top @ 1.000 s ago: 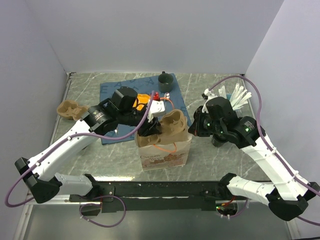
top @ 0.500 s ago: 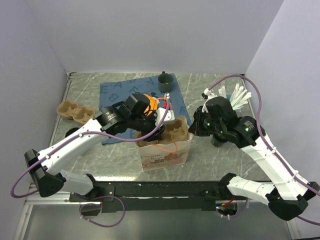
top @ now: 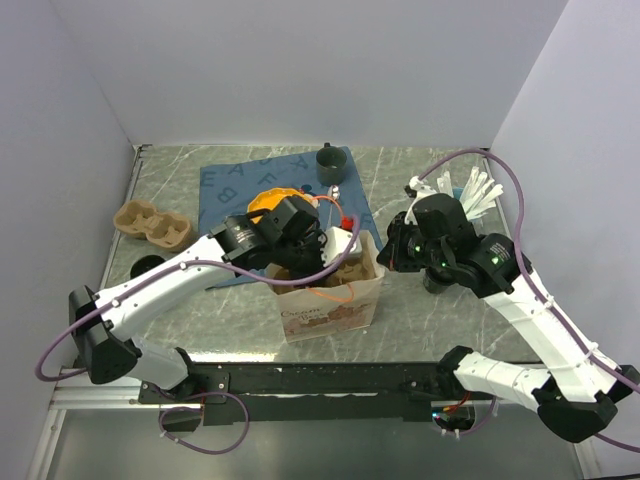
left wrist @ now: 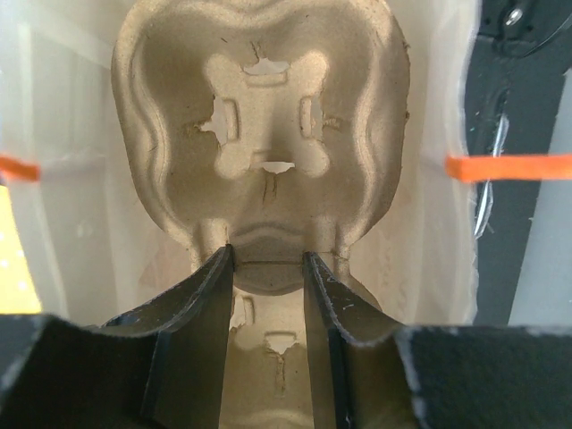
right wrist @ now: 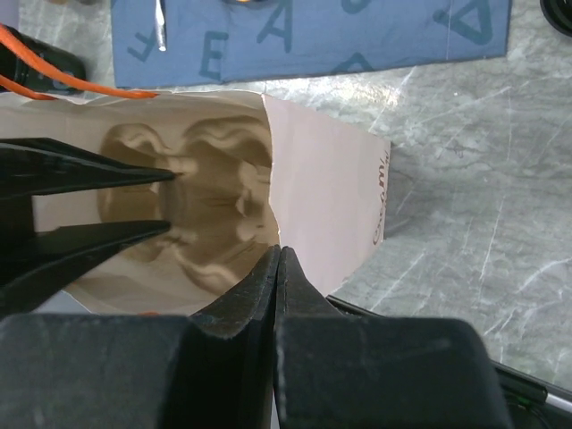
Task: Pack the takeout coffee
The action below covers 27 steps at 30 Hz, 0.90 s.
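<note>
A tan paper bag point(top: 330, 308) with orange handles stands open near the table's front. My left gripper point(top: 316, 263) reaches down into it, shut on the middle ridge of a brown pulp cup carrier point(top: 355, 262). In the left wrist view the carrier point(left wrist: 264, 116) lies deep between the bag's pale walls point(left wrist: 438, 179), with my left gripper point(left wrist: 266, 256) clamped on its ridge. My right gripper point(top: 382, 257) is shut on the bag's right rim. In the right wrist view it point(right wrist: 278, 253) pinches the bag's rim point(right wrist: 326, 179), and the carrier point(right wrist: 214, 201) shows inside.
A second pulp carrier point(top: 150, 222) lies at the left. A blue lettered mat point(top: 235, 185) holds a dark cup point(top: 329, 160) and an orange round item point(top: 270, 200). White utensils point(top: 476, 190) lie at the back right. A round black item is on the table at the left.
My left gripper has lowered the carrier from above the bag's mouth down inside it. The orange item is now uncovered. The right arm has held still.
</note>
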Available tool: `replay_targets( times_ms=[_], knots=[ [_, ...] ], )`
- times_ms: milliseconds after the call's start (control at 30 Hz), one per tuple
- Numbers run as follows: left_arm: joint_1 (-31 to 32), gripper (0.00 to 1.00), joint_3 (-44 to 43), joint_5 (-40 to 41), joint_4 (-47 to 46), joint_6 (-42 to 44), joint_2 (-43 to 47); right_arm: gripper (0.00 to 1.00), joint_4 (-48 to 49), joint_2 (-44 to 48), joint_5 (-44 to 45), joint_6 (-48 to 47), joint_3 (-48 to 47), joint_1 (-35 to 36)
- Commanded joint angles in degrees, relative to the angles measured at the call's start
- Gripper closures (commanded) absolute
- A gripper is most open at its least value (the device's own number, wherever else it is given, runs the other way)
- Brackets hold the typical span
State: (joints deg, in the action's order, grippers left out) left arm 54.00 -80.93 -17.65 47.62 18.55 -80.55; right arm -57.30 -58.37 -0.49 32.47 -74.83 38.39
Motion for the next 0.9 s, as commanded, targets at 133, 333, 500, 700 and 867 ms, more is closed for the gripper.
replay_targets(
  times_ms=[133, 333, 500, 700, 867],
  knots=[
    [2.4, 0.77, -1.3, 4.6, -2.8, -1.0, -2.2, 1.0, 4.4, 2.9, -1.5, 0.4, 2.6, 0.2],
    [3.6, 0.77, -2.1, 7.1, -2.7, -1.1, -4.9, 1.0, 4.7, 3.2, -2.2, 0.7, 3.7, 0.2],
    [3.7, 0.8, -2.6, 9.2, -0.5, -0.4, -5.8, 1.0, 4.7, 2.9, -1.8, 0.4, 3.8, 0.2],
    [3.7, 0.75, -1.2, 9.5, -1.2, -1.5, -4.9, 1.0, 4.4, 2.7, -1.4, -0.3, 3.3, 0.2],
    [3.8, 0.68, -1.3, 8.7, -2.0, -3.3, -6.3, 1.0, 4.6, 2.6, -1.7, -0.5, 3.6, 0.3]
  ],
)
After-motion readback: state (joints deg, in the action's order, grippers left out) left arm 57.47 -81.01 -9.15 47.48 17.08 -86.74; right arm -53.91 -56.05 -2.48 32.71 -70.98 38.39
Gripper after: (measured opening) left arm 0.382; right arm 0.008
